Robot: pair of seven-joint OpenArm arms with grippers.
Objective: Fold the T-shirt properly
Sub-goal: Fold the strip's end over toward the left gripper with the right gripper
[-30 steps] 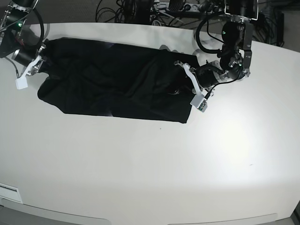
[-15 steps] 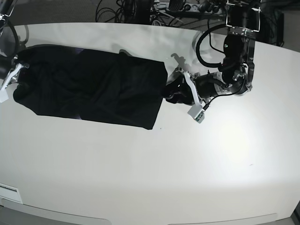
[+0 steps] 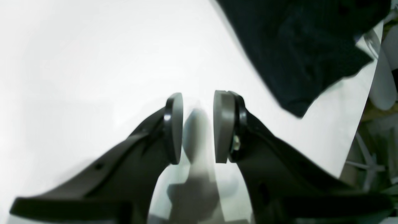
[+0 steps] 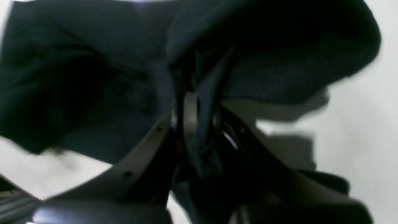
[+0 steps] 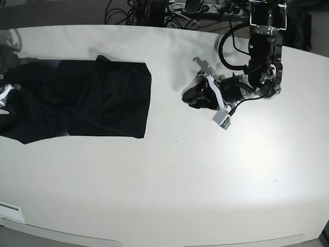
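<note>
Left gripper (image 3: 198,127) held over bare white tabletop (image 5: 221,180), fingertips parted by a modest gap, nothing between them; pale surface seen through the opening. Right gripper (image 4: 202,124) closed on a gathered ridge of black cloth, the fold pinched between the fingers and bunched above and below them. In the base view, only part of this gripper is shown, at the frame's edge, over the cloth.

Outward from the grip: T-shirt (image 5: 92,100), black, laid as a long folded band on the far part of the table, on the side of the right arm, its outer end cut off by the frame. Squared end turned toward the left gripper, well apart from it. Small peak of cloth noted along the far edge; creases seen running across the band. Near the right fingers, a loose flap is raised, with shadow cast beneath it.

Beyond the table's far edge, tangled dark cables (image 5: 128,13) are seen.
</note>
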